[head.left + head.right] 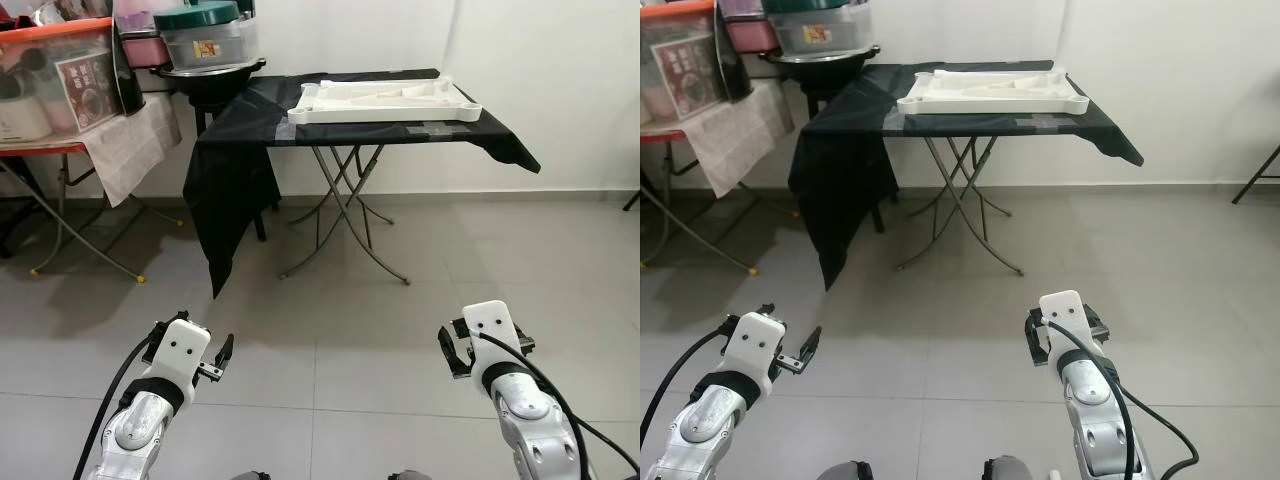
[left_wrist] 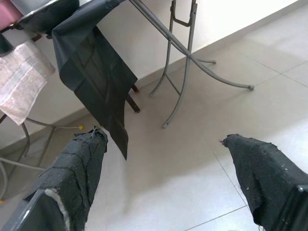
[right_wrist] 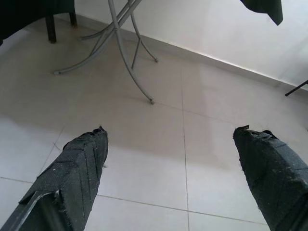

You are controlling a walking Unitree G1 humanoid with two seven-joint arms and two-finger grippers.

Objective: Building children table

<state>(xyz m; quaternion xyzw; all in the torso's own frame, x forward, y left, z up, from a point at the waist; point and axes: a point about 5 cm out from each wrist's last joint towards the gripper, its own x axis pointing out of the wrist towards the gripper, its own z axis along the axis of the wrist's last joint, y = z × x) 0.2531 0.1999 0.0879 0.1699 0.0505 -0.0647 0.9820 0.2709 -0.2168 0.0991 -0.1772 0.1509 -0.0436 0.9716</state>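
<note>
Lying upside down on a folding table [image 1: 440, 135] covered with a black cloth [image 1: 235, 170], the white children table top [image 1: 385, 100] is at the far side of the room, close to the white wall, and well apart from both grippers. Its underside faces up, and round sockets can be seen at its corners. Grey tape strips [image 1: 432, 128] are on the cloth just beside its near edge. The cloth hangs down long on the robot's left side of the table, and the crossed metal legs [image 1: 345, 205] stand on the grey tiled floor [image 1: 330, 320]. To the left there is another table with a red edge [image 1: 40, 146], which carries a clear storage box [image 1: 60, 75] and a patterned towel [image 1: 125, 145] hanging over its side; next to it a dark pan [image 1: 210, 72] holds a container with a green lid [image 1: 200, 18]. The left gripper [image 2: 163, 159] is well above the floor, with its two black fingers [image 2: 79, 168] wide apart and nothing between them. The right gripper [image 3: 171, 159] is also well above the tiles, its fingers [image 3: 77, 166] spread wide as well and holding nothing. Both silver arms are raised a little in front of the robot, on each side.
</note>
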